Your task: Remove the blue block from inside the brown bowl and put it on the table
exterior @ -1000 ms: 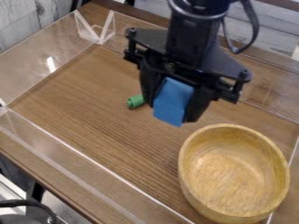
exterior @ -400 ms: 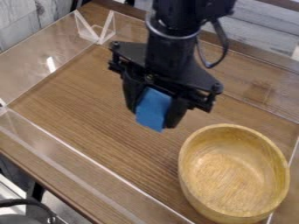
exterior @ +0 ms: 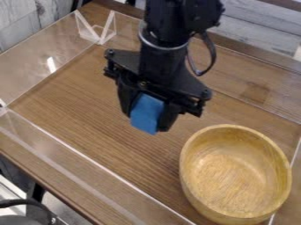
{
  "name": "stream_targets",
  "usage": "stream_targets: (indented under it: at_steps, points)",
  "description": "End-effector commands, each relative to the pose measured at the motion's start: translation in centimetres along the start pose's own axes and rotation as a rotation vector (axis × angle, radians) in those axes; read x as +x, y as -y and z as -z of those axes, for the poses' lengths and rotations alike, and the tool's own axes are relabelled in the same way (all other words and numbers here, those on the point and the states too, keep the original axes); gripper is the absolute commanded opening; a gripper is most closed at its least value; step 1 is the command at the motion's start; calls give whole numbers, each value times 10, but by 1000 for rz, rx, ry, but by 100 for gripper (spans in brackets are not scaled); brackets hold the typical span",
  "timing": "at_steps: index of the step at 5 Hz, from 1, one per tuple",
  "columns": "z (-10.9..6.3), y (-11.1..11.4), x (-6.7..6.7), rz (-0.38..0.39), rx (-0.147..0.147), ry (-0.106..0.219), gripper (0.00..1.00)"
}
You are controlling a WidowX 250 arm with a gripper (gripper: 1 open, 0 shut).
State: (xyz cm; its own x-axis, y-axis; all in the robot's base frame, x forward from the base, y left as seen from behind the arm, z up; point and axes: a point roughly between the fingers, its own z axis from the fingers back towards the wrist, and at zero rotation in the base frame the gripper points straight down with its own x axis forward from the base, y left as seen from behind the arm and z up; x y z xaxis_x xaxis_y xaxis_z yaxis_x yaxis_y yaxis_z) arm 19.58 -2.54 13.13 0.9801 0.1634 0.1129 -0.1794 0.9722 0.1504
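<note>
One gripper (exterior: 150,116) is pointing down over the middle of the surface (exterior: 70,97), its jaws closing on the block (exterior: 147,115) and holding it between them, with the block's lower end sticking out a little below the black fingers. Held this way, the block is hanging above the wood, up and to the left of the bowl (exterior: 235,171) and clear of its rim, though whether its bottom edge is touching the surface cannot be told. Low clear walls (exterior: 30,132) are bordering the surface on the near side.
</note>
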Motion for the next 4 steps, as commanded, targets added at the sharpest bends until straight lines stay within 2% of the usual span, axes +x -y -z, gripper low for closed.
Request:
stream_targets:
  at_steps: [1,4]
  points:
    - [2,-3,7,-8,-2,27,0]
    - [28,-7,13,-1,15,9,0]
